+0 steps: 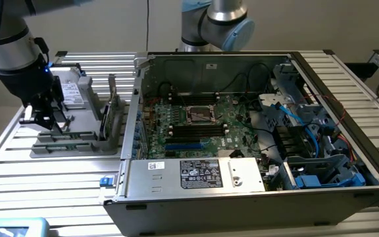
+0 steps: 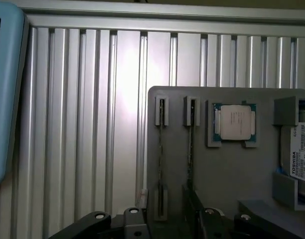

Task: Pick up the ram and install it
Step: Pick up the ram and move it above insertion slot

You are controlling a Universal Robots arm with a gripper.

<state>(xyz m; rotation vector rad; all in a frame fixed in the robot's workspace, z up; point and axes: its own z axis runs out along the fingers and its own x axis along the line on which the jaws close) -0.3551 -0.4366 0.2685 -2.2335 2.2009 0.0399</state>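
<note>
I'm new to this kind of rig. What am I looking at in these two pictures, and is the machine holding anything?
The machine is a robot arm that ends in a grasping tool. The exterior view comes from a camera off the arm. The wrist view comes from a camera on the arm's wrist, looking down past the tool.

On the slatted metal table sits an open computer case with its green motherboard exposed. On the exterior view's left is a grey holder for parts. It carries two ram sticks standing on edge in slots, a square silver chip and a labelled drive.

The tool hangs over the holder, open and holding nothing. Neither ram stick has been picked up yet.
</note>
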